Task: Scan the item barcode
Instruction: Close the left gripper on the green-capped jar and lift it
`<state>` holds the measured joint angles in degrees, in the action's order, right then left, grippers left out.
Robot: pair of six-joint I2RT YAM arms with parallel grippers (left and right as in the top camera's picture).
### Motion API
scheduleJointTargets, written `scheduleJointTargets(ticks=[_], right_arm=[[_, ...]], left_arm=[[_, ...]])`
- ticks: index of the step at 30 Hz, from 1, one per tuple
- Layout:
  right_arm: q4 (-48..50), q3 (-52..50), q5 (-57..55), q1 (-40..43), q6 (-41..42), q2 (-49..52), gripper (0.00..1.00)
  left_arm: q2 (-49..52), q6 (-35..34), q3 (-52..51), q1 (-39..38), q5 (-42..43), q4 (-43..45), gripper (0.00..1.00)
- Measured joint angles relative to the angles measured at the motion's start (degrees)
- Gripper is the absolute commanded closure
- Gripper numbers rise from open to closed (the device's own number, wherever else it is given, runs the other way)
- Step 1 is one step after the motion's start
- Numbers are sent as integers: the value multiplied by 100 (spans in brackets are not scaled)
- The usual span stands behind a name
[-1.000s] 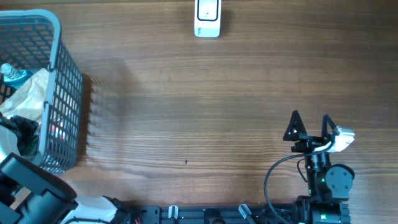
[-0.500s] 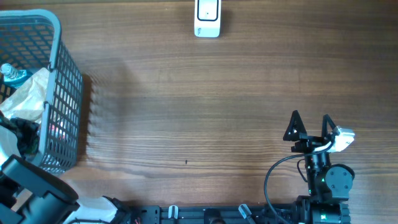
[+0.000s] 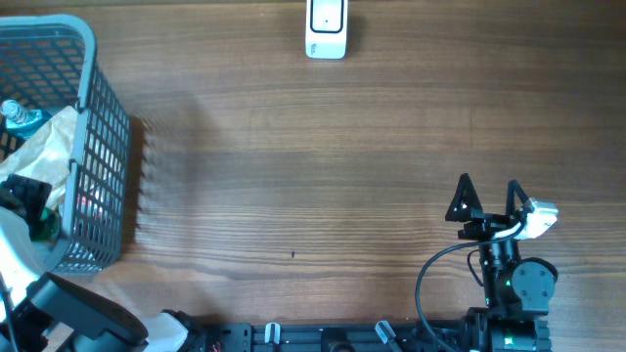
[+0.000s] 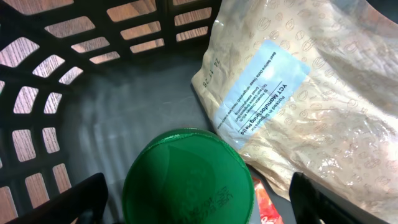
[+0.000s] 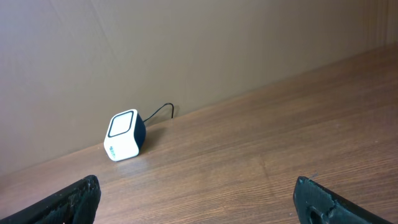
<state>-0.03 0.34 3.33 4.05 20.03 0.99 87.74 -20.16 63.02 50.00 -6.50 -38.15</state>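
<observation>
A green round-topped item (image 4: 186,177) lies in the grey basket (image 3: 98,127). My left gripper (image 4: 196,208) hangs open just above it, one finger on each side and a gap to each. From overhead the left gripper (image 3: 24,200) shows inside the basket at the left edge. A beige bag with a white label (image 4: 311,99) lies beside the green item, and a red packet (image 4: 264,205) pokes out under it. The white scanner (image 3: 326,27) stands at the table's far edge, also seen as a small scanner (image 5: 124,135) ahead. My right gripper (image 3: 486,194) is open over bare wood.
A bottle with a blue cap (image 3: 18,115) rests in the basket's far part. The basket's lattice wall (image 4: 74,43) rises close around the left gripper. Wooden table (image 3: 313,176) stretches between basket and right arm.
The left arm has shifted a little inside the basket and its jaws have spread wider. The right arm has not moved.
</observation>
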Motion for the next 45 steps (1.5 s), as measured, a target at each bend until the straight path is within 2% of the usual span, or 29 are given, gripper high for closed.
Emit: scheduleJointTargets(ticks=[10, 16, 19, 22, 27, 45], right_arm=[[0, 0, 2, 0, 0, 0, 0], [0, 0, 2, 0, 2, 0, 0], [0, 0, 0, 0, 0, 0, 0], [0, 0, 0, 0, 0, 0, 0], [0, 0, 0, 0, 0, 0, 0], [0, 0, 0, 0, 2, 0, 0]], left_arm=[[17, -11, 0, 0, 2, 236, 4], [369, -11, 0, 0, 2, 260, 6], [577, -11, 0, 0, 7, 260, 12], [734, -28, -2, 0, 39, 260, 26], [807, -15, -9, 0, 44, 262, 33], [772, -125, -9, 0, 197, 173, 37]])
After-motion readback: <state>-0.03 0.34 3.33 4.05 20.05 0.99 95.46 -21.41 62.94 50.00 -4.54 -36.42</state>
